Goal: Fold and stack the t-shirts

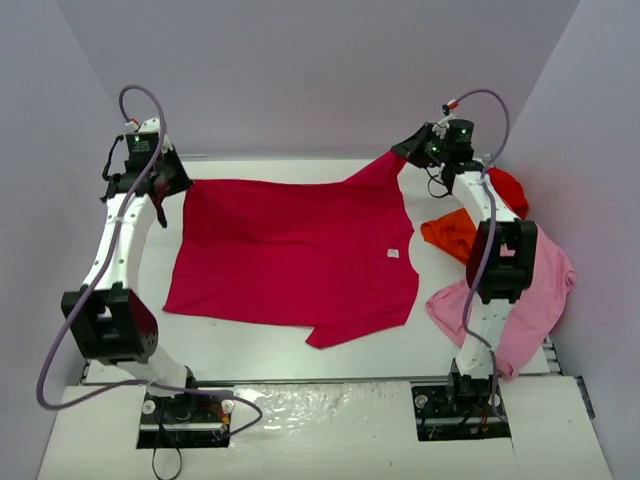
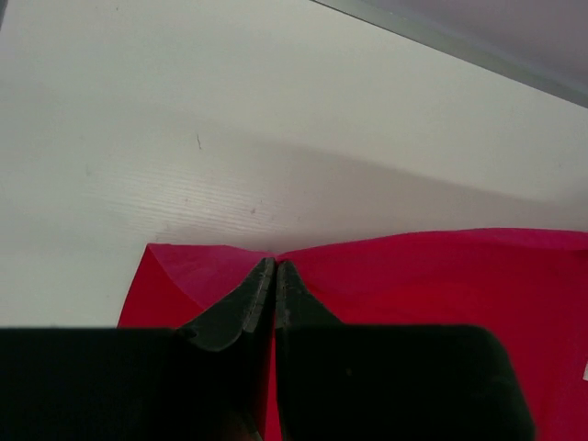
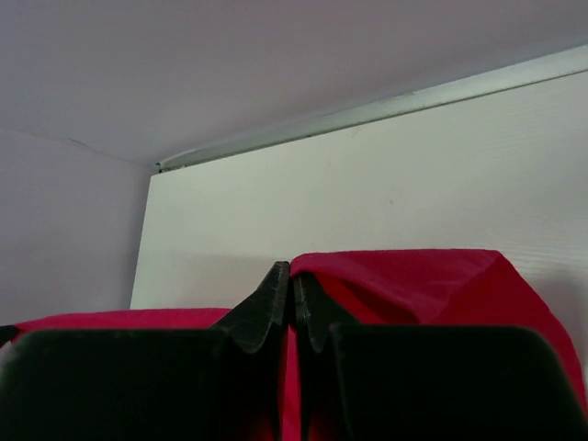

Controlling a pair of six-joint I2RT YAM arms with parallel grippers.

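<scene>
A: Where is the raspberry-red t-shirt (image 1: 290,250)?
B: Spread on the table (image 1: 300,345); the left arm (image 1: 120,240) reaches its far left corner, jaws clenched on cloth; the right arm (image 1: 497,262) holds its far right sleeve lifted, jaws pinching it; an orange t-shirt (image 1: 450,232) and a pale pink t-shirt (image 1: 540,290) lie right of it.

No text is legible (the white neck tag (image 1: 393,254) on the raspberry-red t-shirt (image 1: 290,250) is too small).
</scene>
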